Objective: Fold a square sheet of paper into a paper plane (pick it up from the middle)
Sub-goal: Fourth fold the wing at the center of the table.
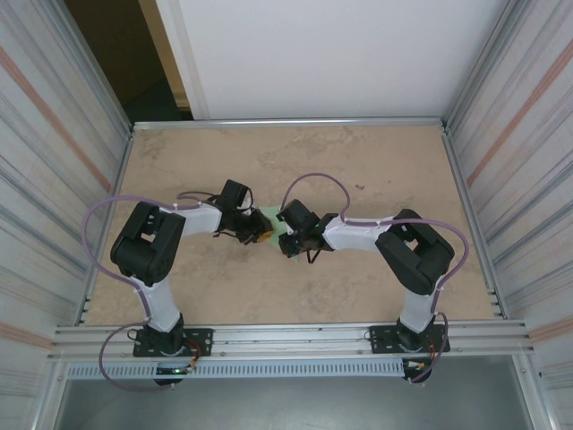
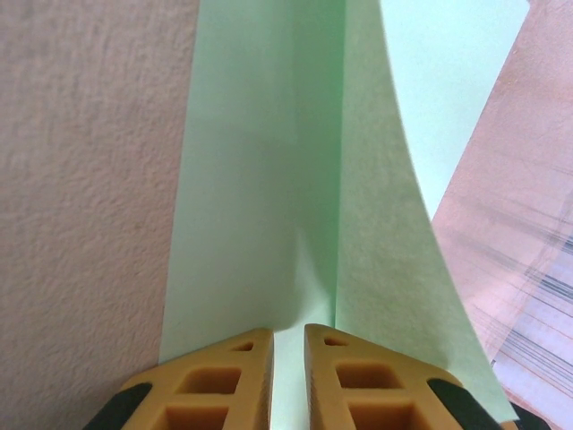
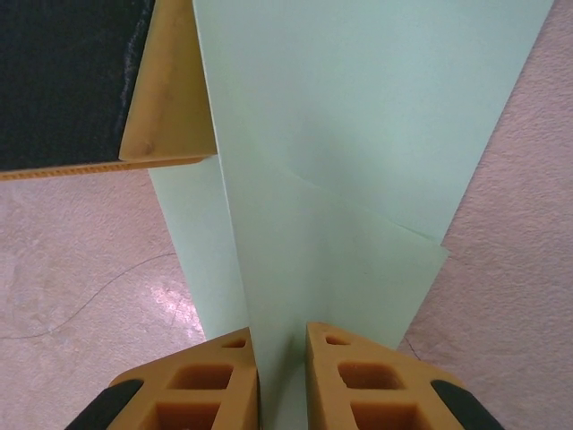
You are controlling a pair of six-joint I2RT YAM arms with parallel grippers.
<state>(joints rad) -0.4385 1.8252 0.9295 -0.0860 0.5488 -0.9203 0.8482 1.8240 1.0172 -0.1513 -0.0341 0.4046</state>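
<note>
From above, both arms reach to the middle of the table (image 1: 358, 287). The left gripper (image 1: 253, 231) and right gripper (image 1: 288, 240) face each other with the pale green sheet of paper (image 1: 269, 218) between them, seemingly lifted.

Left wrist view: the fingers (image 2: 224, 385) are slightly apart at the folded sheet, and its layers bow apart above the fingertips.

Right wrist view: the fingers (image 3: 358, 385) are part open around the sheet's near edge, below a slanted crease.

Risk — if the arms pull apart, the thin paper could tear or slide out of one gripper. Uneven tension would skew the crease.
</note>
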